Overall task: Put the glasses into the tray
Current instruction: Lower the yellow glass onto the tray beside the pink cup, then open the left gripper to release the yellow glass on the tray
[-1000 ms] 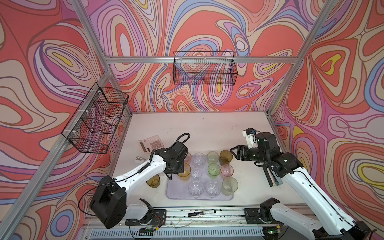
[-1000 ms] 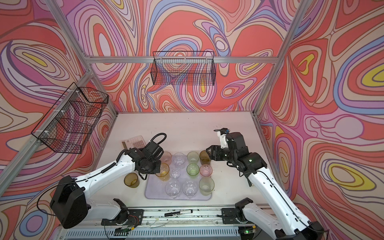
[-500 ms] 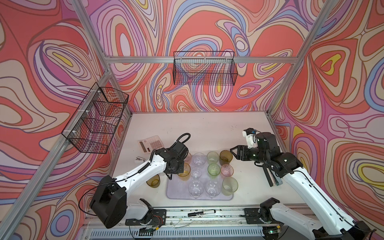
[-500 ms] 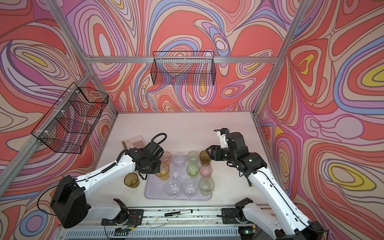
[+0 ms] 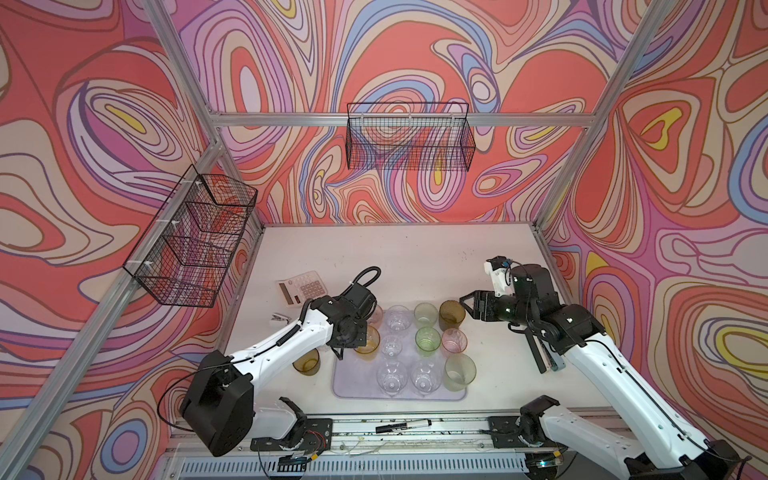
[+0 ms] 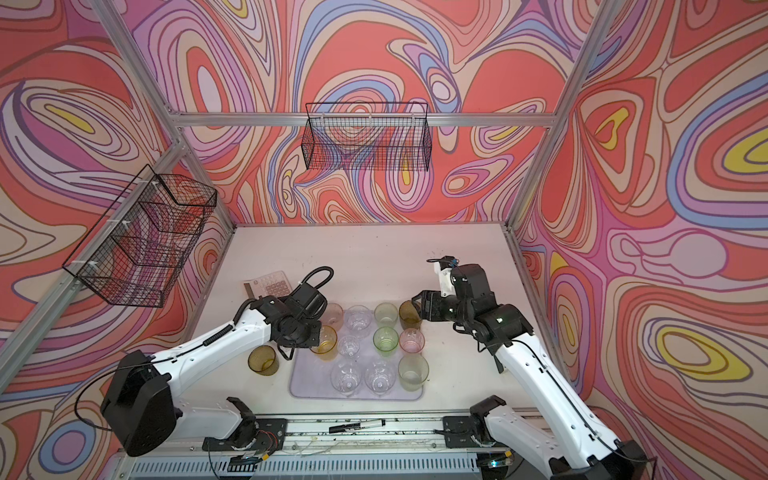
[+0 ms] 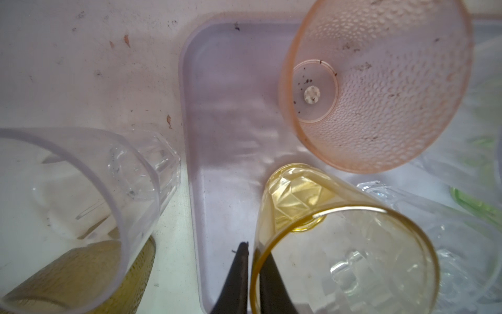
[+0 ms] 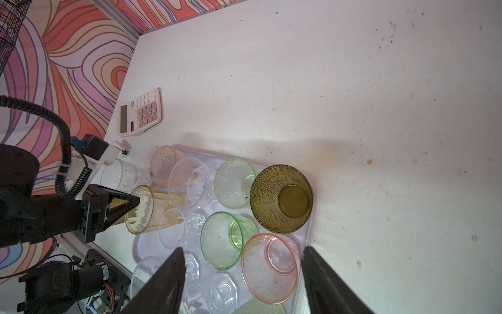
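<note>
The lavender tray [image 5: 353, 386] [image 6: 306, 384] holds several glasses in rows. My left gripper [image 7: 254, 252] [image 8: 135, 203] is shut on the rim of the amber-yellow glass [image 5: 368, 340] [image 7: 312, 195], one finger outside and one inside. That glass stands on the tray's left side, next to the peach glass [image 7: 380, 81]. My right gripper [image 5: 467, 305] [image 8: 242, 251] hangs open at the tray's far right, by the olive-brown glass [image 5: 451, 314] [image 8: 282, 199] and above the pink glass [image 8: 269, 269]. An olive glass [image 5: 306, 362] and a clear glass [image 7: 81, 185] stand on the table left of the tray.
A pink calculator [image 5: 301, 287] and a white clip [image 5: 279, 318] lie behind the left arm. A black marker [image 5: 402, 426] rests on the front rail. Black wire baskets hang on the back wall [image 5: 409, 137] and the left wall [image 5: 195, 237].
Both arms hold their places. The left jaws have loosened slightly around the amber-yellow glass's rim.
</note>
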`<state>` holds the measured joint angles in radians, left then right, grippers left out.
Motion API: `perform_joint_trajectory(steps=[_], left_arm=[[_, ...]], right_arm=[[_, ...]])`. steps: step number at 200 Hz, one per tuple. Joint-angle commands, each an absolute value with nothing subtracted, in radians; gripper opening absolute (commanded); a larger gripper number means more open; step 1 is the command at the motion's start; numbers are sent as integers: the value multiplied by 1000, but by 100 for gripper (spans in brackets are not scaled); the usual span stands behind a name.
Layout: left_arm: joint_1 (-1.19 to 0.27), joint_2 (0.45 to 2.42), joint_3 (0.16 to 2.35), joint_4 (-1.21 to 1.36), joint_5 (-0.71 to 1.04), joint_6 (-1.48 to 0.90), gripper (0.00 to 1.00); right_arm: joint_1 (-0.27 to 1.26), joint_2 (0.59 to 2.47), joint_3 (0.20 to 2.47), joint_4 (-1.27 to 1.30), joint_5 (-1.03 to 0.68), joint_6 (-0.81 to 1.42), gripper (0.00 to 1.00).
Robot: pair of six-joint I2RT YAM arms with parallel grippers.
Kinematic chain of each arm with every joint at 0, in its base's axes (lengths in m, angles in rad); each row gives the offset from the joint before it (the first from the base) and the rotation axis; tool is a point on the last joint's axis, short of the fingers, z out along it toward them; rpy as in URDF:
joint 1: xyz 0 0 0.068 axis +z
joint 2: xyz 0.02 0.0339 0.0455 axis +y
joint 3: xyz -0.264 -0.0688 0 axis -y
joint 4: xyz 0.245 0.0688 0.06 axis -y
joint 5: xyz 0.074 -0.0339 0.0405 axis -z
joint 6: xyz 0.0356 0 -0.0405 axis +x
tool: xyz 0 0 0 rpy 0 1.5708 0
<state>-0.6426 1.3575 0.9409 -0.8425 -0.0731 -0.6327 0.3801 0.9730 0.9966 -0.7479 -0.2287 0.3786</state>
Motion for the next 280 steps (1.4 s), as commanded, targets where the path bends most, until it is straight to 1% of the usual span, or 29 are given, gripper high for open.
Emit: perform_joint_trajectory(steps=[1,56,79,108,193,224,280], left_arm=[[-649,1368,952,-884,-94,-641,18],[-649,1364,961,-882,-71,-640,20],[-649,1354,978,-901,-67,-640,25],[-649,1343,1012,-948,-75,-634,28],[-641,1323,1150,-1088,-113,-581,30],[-596,1325,1184,-1132,-90,-548,30],[-455,1305,1193,-1166,-52,-471,31]], right_arm=[[377,977,1003,-737,-234,369,70],[377,975,1002,-735,-233,369,71],[377,974,1002,-736,-232,369,71],[377,974,1002,-734,-230,367,70],[377,965,999,-735,-238,365,71],[377,964,999,-735,-240,364,71],[377,962,1000,-740,-240,360,71]])
